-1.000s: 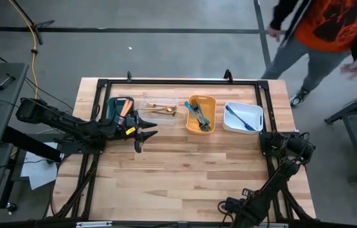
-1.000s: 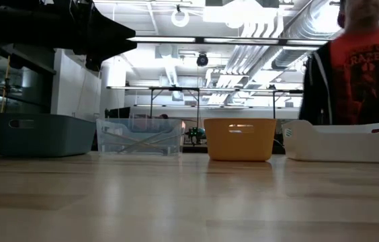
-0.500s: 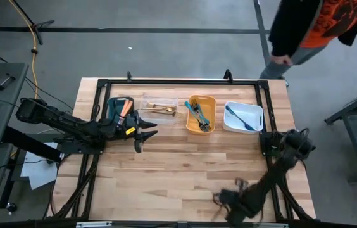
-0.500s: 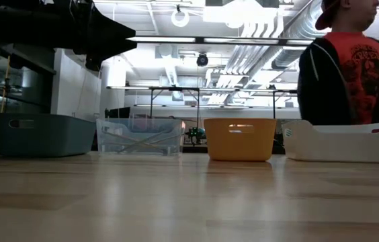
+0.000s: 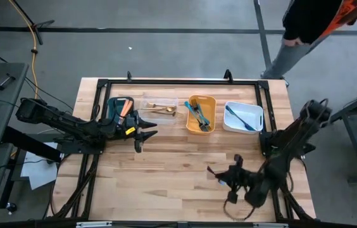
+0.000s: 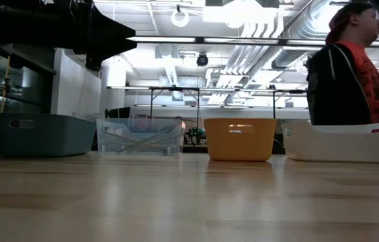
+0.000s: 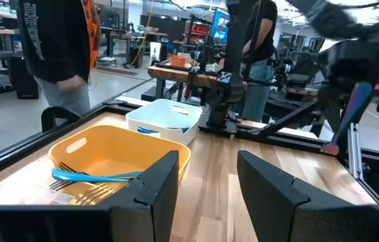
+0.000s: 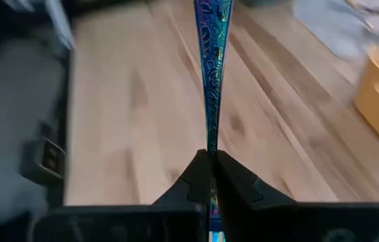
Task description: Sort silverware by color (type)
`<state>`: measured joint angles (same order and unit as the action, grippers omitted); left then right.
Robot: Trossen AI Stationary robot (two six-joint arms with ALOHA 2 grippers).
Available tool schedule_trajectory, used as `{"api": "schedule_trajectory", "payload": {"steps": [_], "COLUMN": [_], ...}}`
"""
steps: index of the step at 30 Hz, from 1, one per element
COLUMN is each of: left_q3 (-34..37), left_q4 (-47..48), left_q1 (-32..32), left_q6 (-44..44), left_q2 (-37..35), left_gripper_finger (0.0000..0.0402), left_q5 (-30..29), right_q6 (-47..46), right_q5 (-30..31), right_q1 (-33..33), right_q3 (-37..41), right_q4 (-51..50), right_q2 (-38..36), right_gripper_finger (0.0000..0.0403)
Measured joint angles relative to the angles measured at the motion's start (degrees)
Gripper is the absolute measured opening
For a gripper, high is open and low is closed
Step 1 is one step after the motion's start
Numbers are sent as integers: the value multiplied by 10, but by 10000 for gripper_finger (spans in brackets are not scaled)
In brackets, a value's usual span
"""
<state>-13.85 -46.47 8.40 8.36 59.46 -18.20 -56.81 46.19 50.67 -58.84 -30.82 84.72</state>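
You are working in a robotics lab or industrial workshop. Look past the wooden table (image 5: 185, 164): exposed ducts (image 6: 297, 30) and strip lights run across an open ceiling, workbenches (image 7: 189, 72) crowded with equipment and screens fill the floor behind, and the ground is bare grey concrete (image 5: 166, 50). A person (image 6: 351, 74) stands just beyond the table.
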Motion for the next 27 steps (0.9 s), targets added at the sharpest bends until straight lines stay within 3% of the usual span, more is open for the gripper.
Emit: {"api": "schedule_trajectory", "payload": {"steps": [7, 13, 17, 21, 27], "left_q3": [0, 0, -1, -1, -1], "left_q4": [0, -2, -2, -2, -1], "left_q1": [0, -6, -10, -10, -10], "left_q6": [0, 0, 0, 0, -14], "left_q2": [0, 0, 0, 0, 0], "left_gripper_finger": [145, 145, 145, 145, 145], "left_q5": [0, 0, -1, -1, -1], "right_q6": [239, 439, 533, 610, 689], "right_q5": [-27, -182, -322, -445, -528], "right_q1": [-78, -219, -319, -394, -447], "right_q3": [254, 394, 419, 410, 403], "right_q4": [470, 860, 960, 982, 1000], "right_q2": [-93, -82, -70, -70, -70], "right_gripper_finger": [1, 1, 1, 0, 0]}}
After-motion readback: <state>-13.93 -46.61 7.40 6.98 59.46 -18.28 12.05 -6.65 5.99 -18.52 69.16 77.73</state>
